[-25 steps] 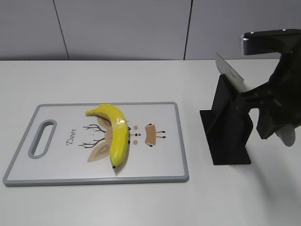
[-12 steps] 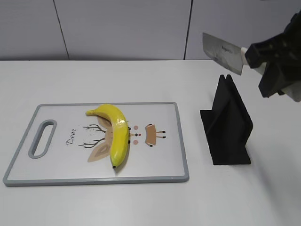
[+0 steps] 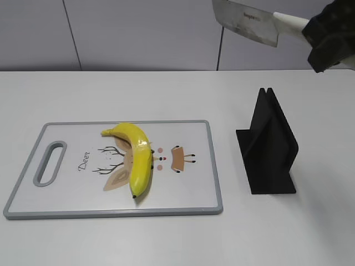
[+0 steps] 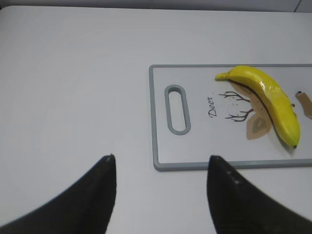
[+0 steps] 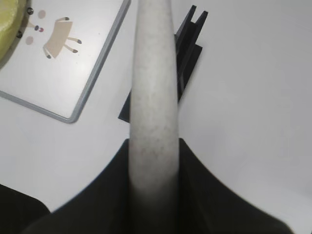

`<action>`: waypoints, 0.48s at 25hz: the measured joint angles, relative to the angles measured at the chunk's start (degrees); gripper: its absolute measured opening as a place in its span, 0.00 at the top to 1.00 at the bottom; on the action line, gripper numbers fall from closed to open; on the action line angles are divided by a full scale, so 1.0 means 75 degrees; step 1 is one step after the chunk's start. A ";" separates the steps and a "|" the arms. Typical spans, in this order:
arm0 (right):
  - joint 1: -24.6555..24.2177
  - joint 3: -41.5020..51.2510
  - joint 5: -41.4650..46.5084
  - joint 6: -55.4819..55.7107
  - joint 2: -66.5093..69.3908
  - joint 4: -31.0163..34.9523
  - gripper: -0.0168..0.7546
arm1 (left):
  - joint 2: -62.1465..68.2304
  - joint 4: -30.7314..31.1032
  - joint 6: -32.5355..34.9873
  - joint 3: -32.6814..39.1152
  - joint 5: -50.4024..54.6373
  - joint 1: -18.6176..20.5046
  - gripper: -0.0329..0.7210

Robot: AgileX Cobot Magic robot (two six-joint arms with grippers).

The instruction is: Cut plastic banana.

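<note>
The plastic banana (image 3: 137, 155) lies whole on the white cutting board (image 3: 83, 194), curved, with dark tips; it also shows in the left wrist view (image 4: 273, 100). My right gripper (image 3: 324, 39) is shut on the pale handle (image 5: 153, 97) of a cleaver knife (image 3: 244, 21), held high at the upper right, blade pointing left. My left gripper (image 4: 161, 168) is open and empty over bare table, left of and below the board's handle slot (image 4: 177, 108). It is out of the exterior view.
A black knife stand (image 3: 269, 147) stands empty on the table right of the board, below the raised knife; it also shows in the right wrist view (image 5: 187, 53). The board has a grey rim and a deer drawing. A grey wall runs behind the table.
My right gripper has lifted the knife out of the black stand and raised it up. The banana, the board and the stand have not moved.
</note>
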 joint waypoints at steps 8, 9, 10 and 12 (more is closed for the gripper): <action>-0.0007 -0.0378 -0.0016 -0.3929 0.0654 0.0539 0.77 | 0.1987 -0.0355 0.1029 -0.0962 -0.1186 -0.0015 0.21; -0.0007 -0.0378 -0.0016 -0.4330 0.0760 0.0636 0.77 | 0.2219 -0.0463 0.1226 -0.1106 -0.1265 -0.0056 0.21; -0.0007 -0.0378 -0.0016 -0.4798 0.0854 0.0713 0.77 | 0.2498 -0.0558 0.1399 -0.1251 -0.1308 -0.0101 0.21; -0.0007 -0.0378 -0.0030 -0.5639 0.1086 0.0914 0.77 | 0.3069 -0.0664 0.1823 -0.1519 -0.1395 -0.0227 0.21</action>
